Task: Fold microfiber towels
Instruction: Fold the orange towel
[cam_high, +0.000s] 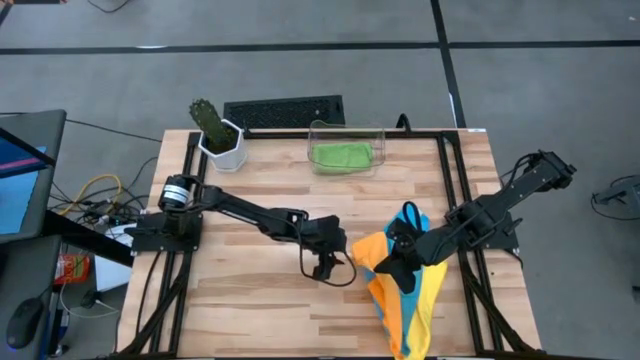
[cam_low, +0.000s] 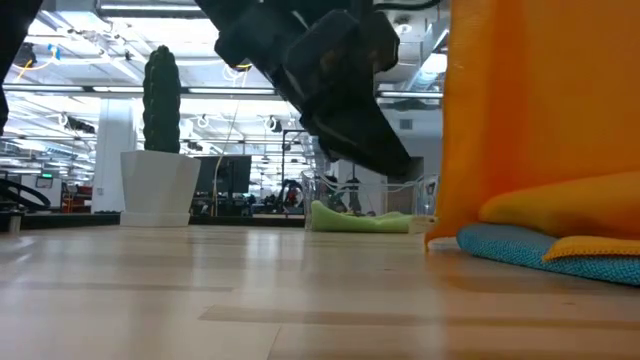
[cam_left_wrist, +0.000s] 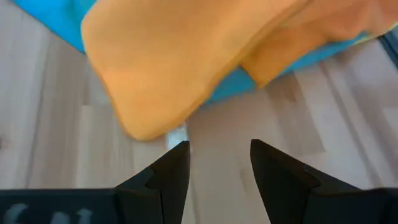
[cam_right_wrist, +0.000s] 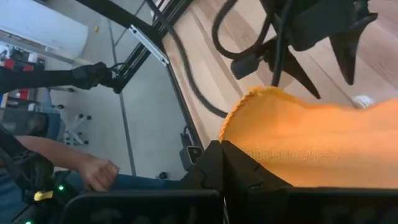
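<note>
from above, the left gripper (cam_high: 325, 268) is seen with fingers parted and empty, just beside the orange towel (cam_high: 380, 262). the right gripper (cam_high: 397, 262) is closed on that towel, which lies heaped with a blue towel (cam_high: 412, 216) and a yellow towel (cam_high: 428, 295). a green towel (cam_high: 341, 156) is folded in the bin (cam_high: 378, 135), well apart. at table level, the orange towel (cam_low: 540, 110) is seen lifted, hanging over the blue towel (cam_low: 525, 250). past the left fingers (cam_left_wrist: 171, 171), spread with nothing between, the orange towel (cam_left_wrist: 180, 59) is seen just ahead. between the shut right fingers (cam_right_wrist: 242, 171), an orange towel (cam_right_wrist: 311, 146) edge is pinched.
</note>
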